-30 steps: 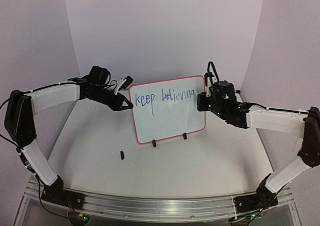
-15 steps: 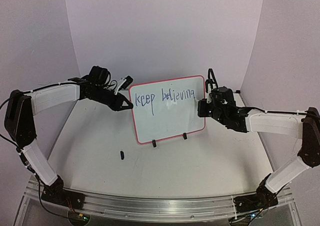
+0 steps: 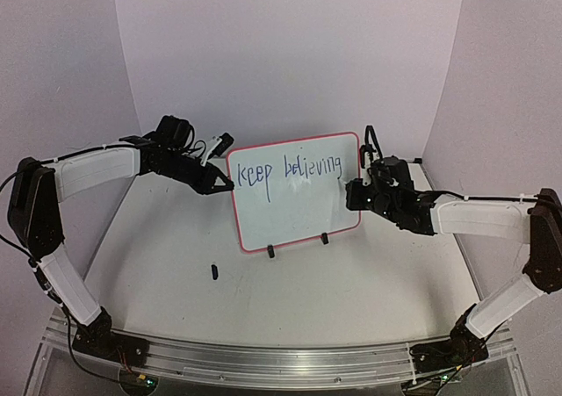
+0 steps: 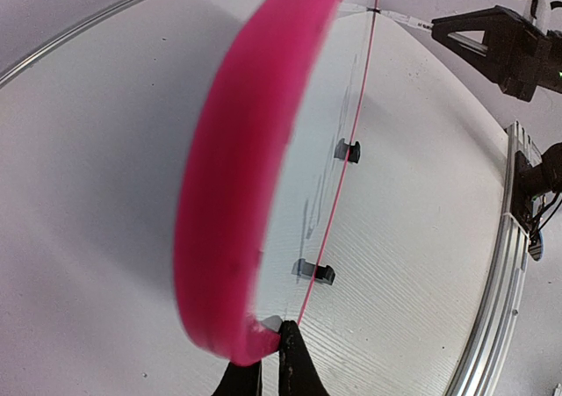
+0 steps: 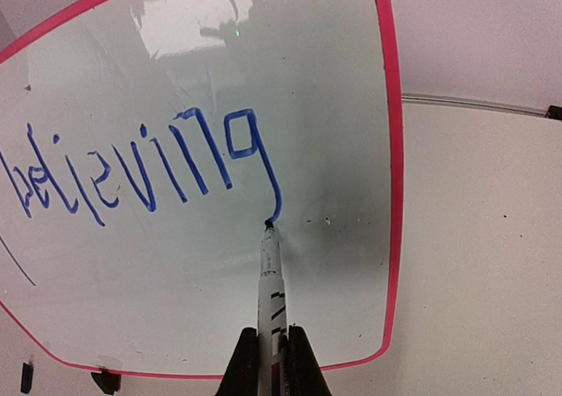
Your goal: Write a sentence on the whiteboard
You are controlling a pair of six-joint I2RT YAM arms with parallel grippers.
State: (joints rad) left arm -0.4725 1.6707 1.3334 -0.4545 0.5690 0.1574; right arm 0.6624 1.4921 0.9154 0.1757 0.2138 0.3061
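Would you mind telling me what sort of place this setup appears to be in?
Probably a robotics lab test cell: a left arm and right arm bolted to an aluminium rail, a plain curved backdrop, and a white table.

Top view high, facing forward-down; wrist views close on whiteboard (image 3: 299,212), opposite edges

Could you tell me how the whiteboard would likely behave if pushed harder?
The whiteboard would probably tip backward easily: it stands on only two small clip feet. It looks thin, so likely light and apt to slide. The left pincer clamps its edge, which should brace it against the marker and its push.
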